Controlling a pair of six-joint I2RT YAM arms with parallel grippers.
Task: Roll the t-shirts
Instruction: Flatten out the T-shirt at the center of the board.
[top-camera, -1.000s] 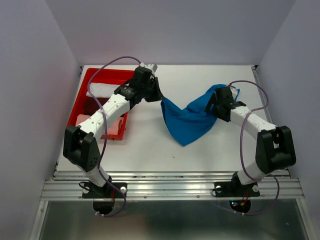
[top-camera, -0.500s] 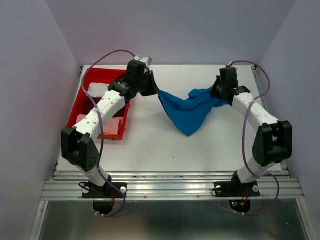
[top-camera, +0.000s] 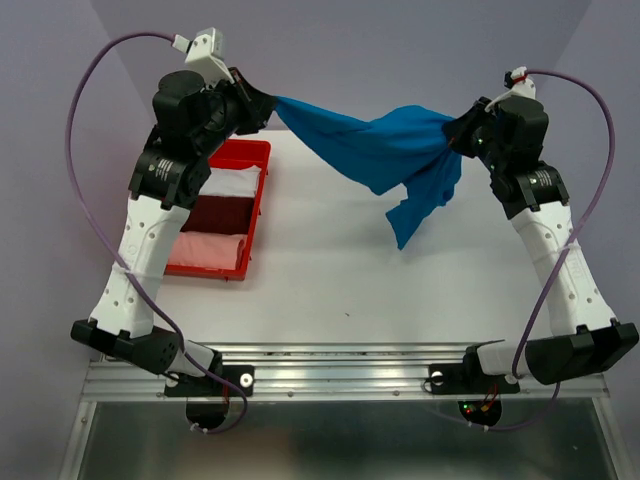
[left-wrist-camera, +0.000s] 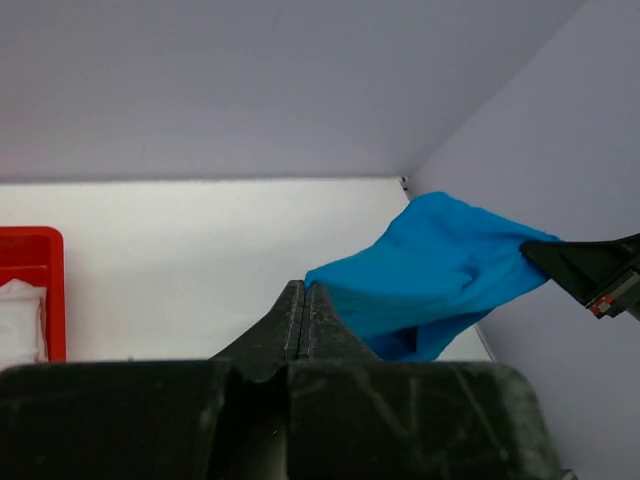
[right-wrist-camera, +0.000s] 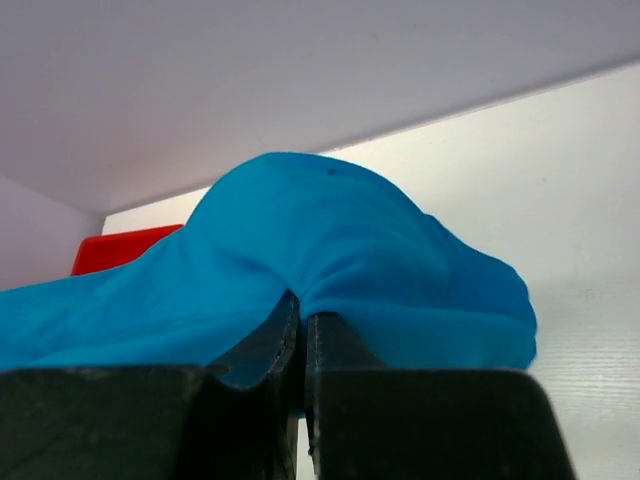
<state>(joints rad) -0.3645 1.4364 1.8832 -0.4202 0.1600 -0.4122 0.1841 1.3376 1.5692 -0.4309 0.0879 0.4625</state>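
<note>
Left black two-finger gripper (top-camera: 262, 105) pinched shut on one end of the bright blue cloth t-shirt (top-camera: 375, 150), right gripper (top-camera: 462, 128) clamped on the other. Shirt hangs stretched between them, raised, to the right of the red plastic tray (top-camera: 257, 215), long axis crosswise, loose tail nearer the right gripper.

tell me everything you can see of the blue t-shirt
The blue t-shirt is bright blue, plain soft cloth, bunched rather than spread flat. It hangs in the air above the white table, stretched between the left claw and the right claw, each shut on one end. Its middle sags, and a loose flap droops below the right end. Whether that flap's tip reaches the table cannot be told.
</note>
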